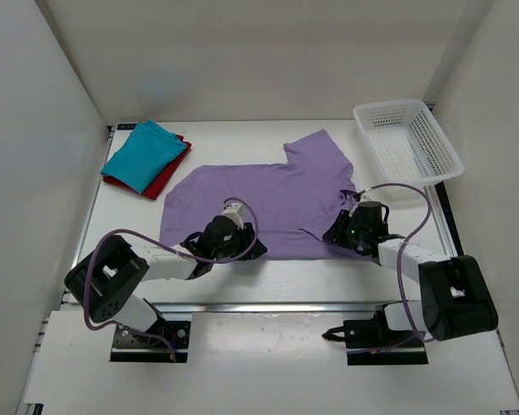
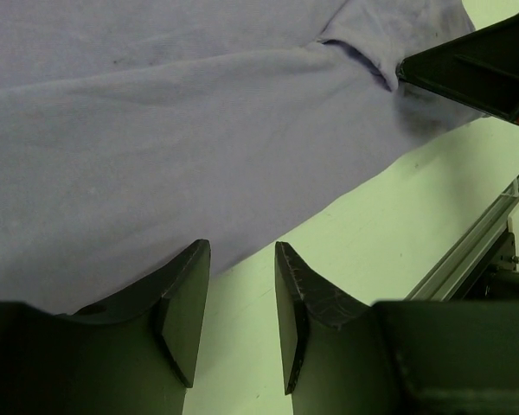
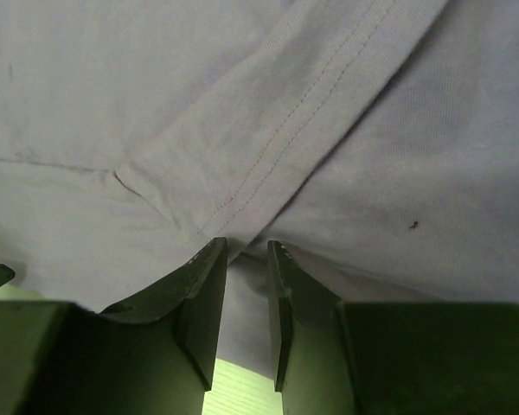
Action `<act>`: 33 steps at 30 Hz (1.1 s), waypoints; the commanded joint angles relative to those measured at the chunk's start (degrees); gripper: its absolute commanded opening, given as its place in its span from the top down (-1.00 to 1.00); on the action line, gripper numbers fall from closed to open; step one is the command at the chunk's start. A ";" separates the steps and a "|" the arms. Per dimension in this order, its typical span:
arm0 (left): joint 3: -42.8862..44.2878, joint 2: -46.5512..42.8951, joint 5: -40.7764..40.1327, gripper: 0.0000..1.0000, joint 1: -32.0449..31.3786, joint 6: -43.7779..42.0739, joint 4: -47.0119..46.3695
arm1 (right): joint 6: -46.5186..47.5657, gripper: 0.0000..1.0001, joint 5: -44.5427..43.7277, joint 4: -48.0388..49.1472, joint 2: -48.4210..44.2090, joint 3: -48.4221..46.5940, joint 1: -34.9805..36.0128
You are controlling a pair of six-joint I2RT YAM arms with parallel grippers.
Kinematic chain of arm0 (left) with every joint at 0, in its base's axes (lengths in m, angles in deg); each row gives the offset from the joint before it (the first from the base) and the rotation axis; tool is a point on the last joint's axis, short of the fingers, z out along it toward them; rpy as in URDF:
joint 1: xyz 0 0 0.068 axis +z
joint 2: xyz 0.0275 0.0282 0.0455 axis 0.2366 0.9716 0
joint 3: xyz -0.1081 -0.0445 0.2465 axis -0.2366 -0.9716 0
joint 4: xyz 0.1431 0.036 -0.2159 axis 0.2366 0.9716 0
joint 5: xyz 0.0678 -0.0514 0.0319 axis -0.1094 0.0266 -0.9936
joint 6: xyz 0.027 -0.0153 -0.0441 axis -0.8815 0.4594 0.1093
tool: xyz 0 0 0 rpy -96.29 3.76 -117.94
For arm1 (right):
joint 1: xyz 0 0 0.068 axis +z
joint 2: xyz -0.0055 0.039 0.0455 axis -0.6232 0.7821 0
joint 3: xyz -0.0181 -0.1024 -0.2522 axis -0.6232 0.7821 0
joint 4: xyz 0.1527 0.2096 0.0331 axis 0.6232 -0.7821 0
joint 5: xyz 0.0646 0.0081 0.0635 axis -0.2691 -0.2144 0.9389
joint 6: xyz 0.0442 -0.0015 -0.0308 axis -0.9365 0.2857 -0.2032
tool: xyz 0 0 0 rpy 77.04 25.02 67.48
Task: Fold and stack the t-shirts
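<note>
The lavender t-shirt (image 1: 268,194) lies spread flat in the middle of the table, one sleeve pointing to the far side. The teal t-shirt (image 1: 143,154) lies folded on top of the dark red t-shirt (image 1: 166,177) at the far left. My left gripper (image 1: 246,246) is at the lavender shirt's near hem (image 2: 156,130); it (image 2: 242,245) is open, with bare table between the fingers and the hem edge at the tips. My right gripper (image 1: 337,229) is at the shirt's near right corner; it (image 3: 246,244) is open with a narrow gap, and lavender fabric (image 3: 242,86) lies between the tips.
A white mesh basket (image 1: 389,106) stands at the far right corner. White walls enclose the table on three sides. A metal rail (image 1: 285,305) runs along the near edge. The right gripper's body (image 2: 476,69) shows in the left wrist view.
</note>
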 commanded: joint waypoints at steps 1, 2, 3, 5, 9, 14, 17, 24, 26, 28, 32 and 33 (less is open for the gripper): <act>-0.66 -0.81 0.64 0.07 0.32 0.45 -2.22 | 0.07 0.51 0.13 3.78 0.74 -1.32 0.20; -0.83 -1.07 0.38 0.06 0.76 0.45 -2.48 | 0.07 0.55 0.66 4.65 1.17 -1.59 0.03; -0.92 -0.90 0.46 0.08 0.24 0.02 -2.40 | -0.19 0.58 0.75 4.57 1.52 -1.50 0.11; -0.92 -0.90 0.20 0.07 -0.02 0.19 -2.48 | -0.98 0.76 0.84 5.62 1.96 -2.72 0.64; -1.18 -0.29 0.29 0.07 -0.38 0.71 -2.92 | -0.98 0.83 -0.39 5.45 4.51 -7.47 2.30; -1.97 -0.81 0.81 0.09 -0.12 1.24 -2.93 | -3.18 0.93 2.06 7.47 16.44 -18.80 2.40; -2.32 -2.74 -0.07 0.09 0.24 0.89 -1.61 | -4.32 0.80 5.67 7.38 19.19 -24.52 3.88; -3.56 -5.65 -1.82 0.08 1.55 0.89 -1.60 | -0.54 0.65 -2.57 5.53 7.87 -17.43 6.53; -3.38 -5.12 -1.74 0.07 0.94 0.54 -1.87 | -0.37 0.62 -3.64 5.54 3.74 -13.21 5.39; -2.50 -3.81 -0.60 0.09 0.68 0.80 -2.04 | -0.54 0.53 -3.91 4.75 2.15 -9.17 2.94; -1.98 -2.31 -0.77 0.10 -0.03 1.15 -2.83 | 0.94 0.41 -1.45 3.70 1.79 -8.35 -0.06; -1.97 -2.39 -0.60 0.09 -0.20 1.42 -3.01 | 1.39 0.36 -3.01 2.38 2.57 -9.14 0.46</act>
